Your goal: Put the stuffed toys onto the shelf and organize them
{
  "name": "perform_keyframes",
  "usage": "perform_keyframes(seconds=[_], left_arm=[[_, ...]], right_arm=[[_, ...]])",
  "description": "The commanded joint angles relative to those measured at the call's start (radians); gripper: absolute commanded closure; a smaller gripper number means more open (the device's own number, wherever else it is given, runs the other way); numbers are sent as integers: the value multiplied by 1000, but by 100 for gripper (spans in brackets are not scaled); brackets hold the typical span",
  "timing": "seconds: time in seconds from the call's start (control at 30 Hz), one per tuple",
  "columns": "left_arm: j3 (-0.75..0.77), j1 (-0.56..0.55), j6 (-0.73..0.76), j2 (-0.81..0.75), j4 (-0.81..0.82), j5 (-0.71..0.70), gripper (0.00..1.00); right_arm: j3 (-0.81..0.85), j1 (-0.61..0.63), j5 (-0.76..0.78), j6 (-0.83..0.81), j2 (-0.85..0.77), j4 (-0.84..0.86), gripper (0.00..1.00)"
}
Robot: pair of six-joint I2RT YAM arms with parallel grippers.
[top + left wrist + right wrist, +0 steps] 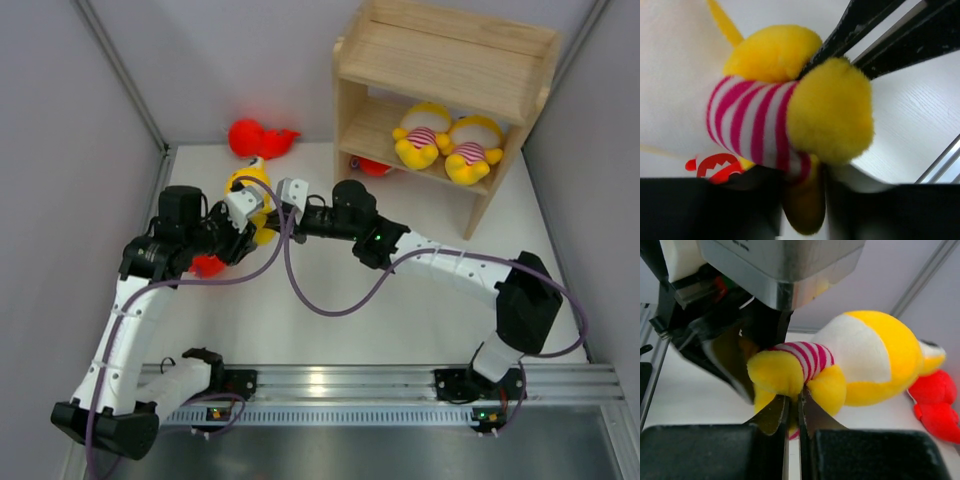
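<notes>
Your left gripper is opening and your right gripper is clamped on one yellow striped toy, out to the left of the shelf, whose lower board holds two more yellow toys, with a red shark lying by the back wall.

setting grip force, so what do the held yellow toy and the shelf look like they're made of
The yellow toy looks like soft plush fabric, probably stuffed: fuzzy nap, rounded squashy limbs. The shelf looks like light unpainted wood, matt: plank seams and grain show.
</notes>
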Motion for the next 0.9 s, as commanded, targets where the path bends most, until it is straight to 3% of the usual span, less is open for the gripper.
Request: perform_keyframes(seconds=[0.0,0.07,0.1,0.2,0.4,0.6,0.87], left_arm=[[69,-6,-25,-22,37,-30,50],[89,-6,-44,-28,37,-81,29],[93,-6,-51,-33,37,-116,13],[99,-6,-64,-52,37,-256,2],[53,-6,-44,-75,35,-499,1],[40,-6,-41,-80,37,-514,1],[33,-6,-44,-77,35,-499,2]], right_arm=[[-19,26,48,-30,-63,-19,100],[-73,18,119,-61,-125,-44,100],[-91,-9,125,-60,-146,-48,100],[-156,-118,84,5,-234,-59,100],[-213,-314,44,26,-358,-59,100],[-135,-417,-5,-39,-320,-10,100],[-7,-518,-70,-136,-134,77,100]])
